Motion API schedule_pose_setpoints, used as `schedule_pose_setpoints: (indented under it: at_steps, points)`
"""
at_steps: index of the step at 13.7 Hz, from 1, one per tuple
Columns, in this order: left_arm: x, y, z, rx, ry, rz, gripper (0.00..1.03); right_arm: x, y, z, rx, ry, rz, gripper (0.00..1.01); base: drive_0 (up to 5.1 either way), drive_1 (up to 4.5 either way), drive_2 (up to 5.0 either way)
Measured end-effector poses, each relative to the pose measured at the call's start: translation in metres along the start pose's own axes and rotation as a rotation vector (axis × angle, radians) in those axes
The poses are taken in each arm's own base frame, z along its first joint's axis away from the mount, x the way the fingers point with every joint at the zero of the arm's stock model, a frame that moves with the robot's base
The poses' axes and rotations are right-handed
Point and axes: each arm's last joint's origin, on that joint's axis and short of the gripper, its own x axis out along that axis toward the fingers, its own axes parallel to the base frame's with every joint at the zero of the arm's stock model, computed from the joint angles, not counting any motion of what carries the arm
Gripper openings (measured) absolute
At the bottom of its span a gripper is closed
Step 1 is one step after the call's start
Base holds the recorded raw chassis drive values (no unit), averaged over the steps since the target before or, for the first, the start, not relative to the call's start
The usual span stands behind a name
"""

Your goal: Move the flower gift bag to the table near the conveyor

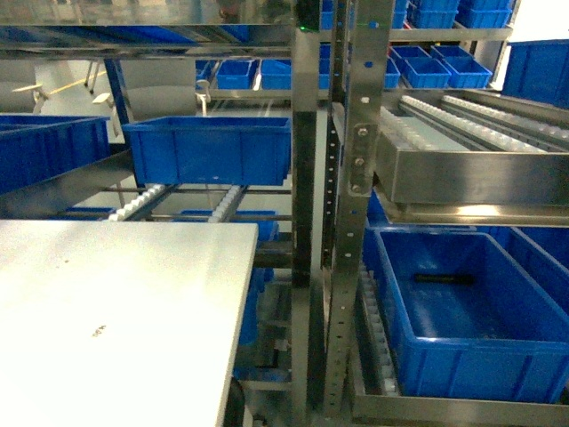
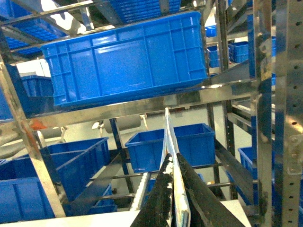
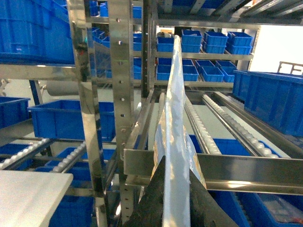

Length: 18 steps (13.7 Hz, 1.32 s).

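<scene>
In the right wrist view my right gripper (image 3: pixel 176 166) is shut on a flat glossy pale bag (image 3: pixel 174 94) with orange print along its side. It stands upright and edge-on, and I take it for the flower gift bag, though its face is hidden. In the left wrist view my left gripper (image 2: pixel 171 160) is shut on a thin white flat bag (image 2: pixel 167 132), also edge-on. Neither gripper nor any bag shows in the head view. The white table (image 1: pixel 116 294) fills the lower left there. The conveyor (image 1: pixel 142 200) with its white rollers runs just behind the table.
A blue bin (image 1: pixel 209 147) sits on the rollers behind the table. A steel rack upright (image 1: pixel 351 222) stands right of the table edge. A large blue bin (image 1: pixel 462 311) lower right holds a dark object (image 1: pixel 443 279). More roller tracks (image 3: pixel 199 123) slope above it.
</scene>
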Motion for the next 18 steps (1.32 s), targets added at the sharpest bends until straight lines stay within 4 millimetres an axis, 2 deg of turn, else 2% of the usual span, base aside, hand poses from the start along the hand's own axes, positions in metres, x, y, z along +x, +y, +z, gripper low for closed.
schedule_pose_setpoints:
  at_steps: [18]
  points:
    - [0.0000, 0.0001, 0.0003, -0.001, -0.003, 0.001, 0.02, -0.0001, 0.0000, 0.0004, -0.001, -0.004, 0.000, 0.03, -4.9, 2.25, 2.6]
